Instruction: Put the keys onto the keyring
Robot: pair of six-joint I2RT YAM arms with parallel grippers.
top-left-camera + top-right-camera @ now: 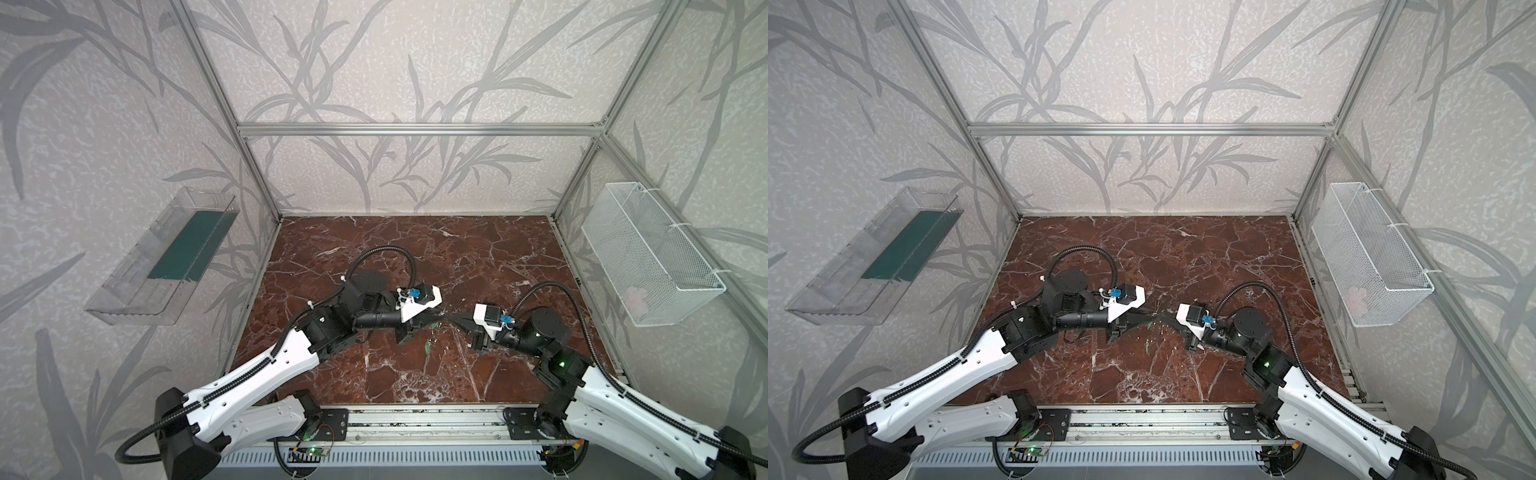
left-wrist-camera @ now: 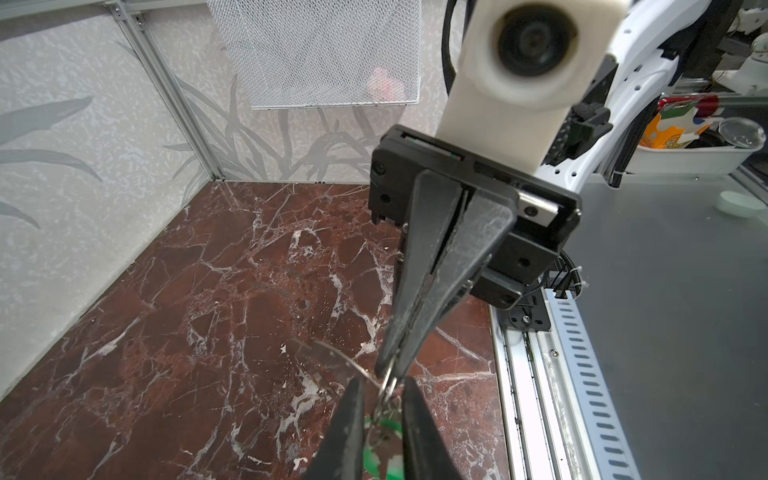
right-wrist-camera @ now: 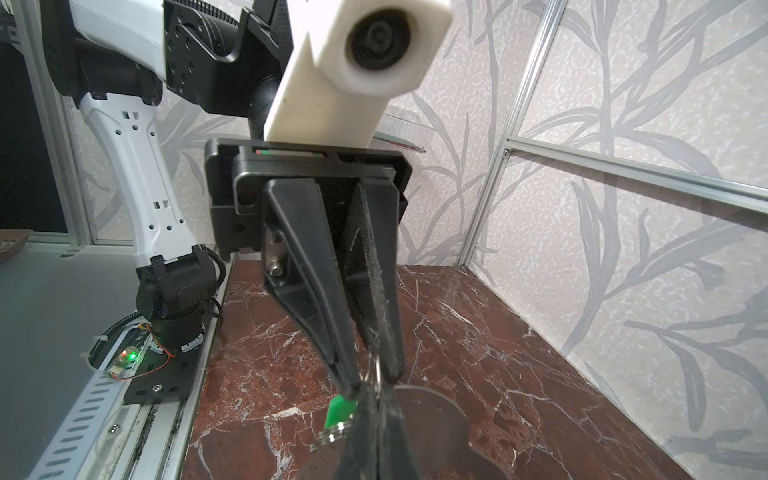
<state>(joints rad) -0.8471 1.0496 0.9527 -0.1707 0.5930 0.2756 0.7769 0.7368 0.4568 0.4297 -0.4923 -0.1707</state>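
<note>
Nearest the front rail, one green key (image 1: 428,346) hangs from the keyring above the marble table (image 1: 374,374). Just beyond it the two arms meet nose to nose above mid-table. The right gripper (image 3: 376,388) is clamped tight on the grey keyring (image 3: 436,419), a metal split ring at its tips. The left gripper (image 2: 384,384) stands narrowly parted, tips straddling that ring, the other green key (image 2: 384,449) between them. Whether it grips anything, I cannot tell.
</note>
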